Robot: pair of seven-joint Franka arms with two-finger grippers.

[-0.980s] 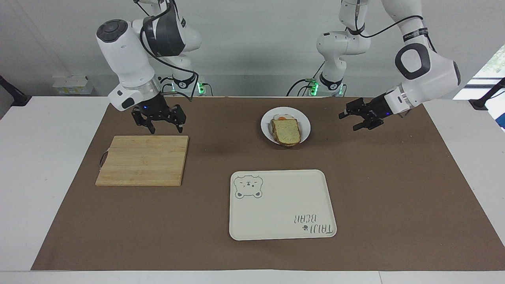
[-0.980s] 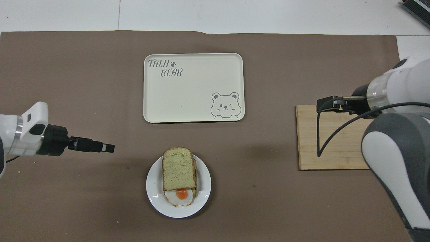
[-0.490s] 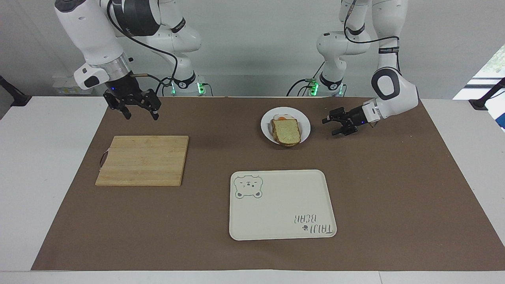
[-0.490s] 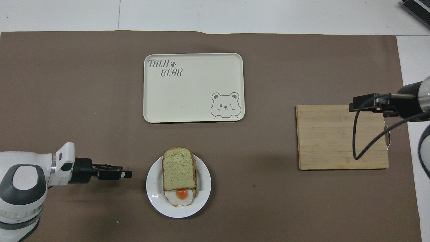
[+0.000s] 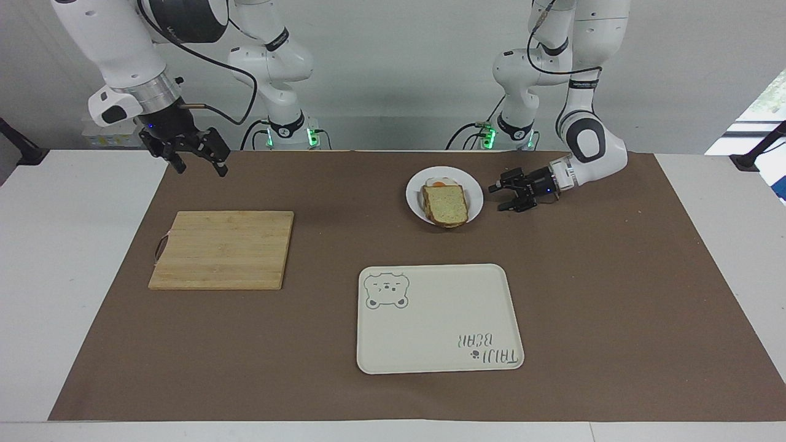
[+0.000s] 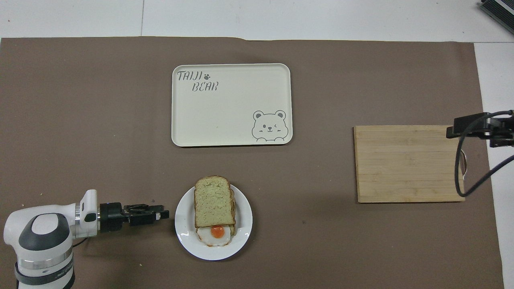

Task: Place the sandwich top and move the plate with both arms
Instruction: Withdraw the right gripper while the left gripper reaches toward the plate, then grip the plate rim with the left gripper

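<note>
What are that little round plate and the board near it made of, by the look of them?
The plate looks like glazed ceramic or hard plastic: white and glossy, with a smooth raised rim; which one is open. The board looks like bamboo or wood: pale tan glued strips with visible seams and a matte surface.

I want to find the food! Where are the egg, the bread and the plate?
fried egg (image 6: 217, 231), overhead view, on the orange yolk.
sandwich top (image 6: 213, 202), overhead view, slice's middle.
plate (image 6: 185, 233), overhead view, bare white rim.

Bare mat round plate (image 5: 474, 195); left gripper (image 5: 501, 197) just beside it, prob. not touching.
</note>
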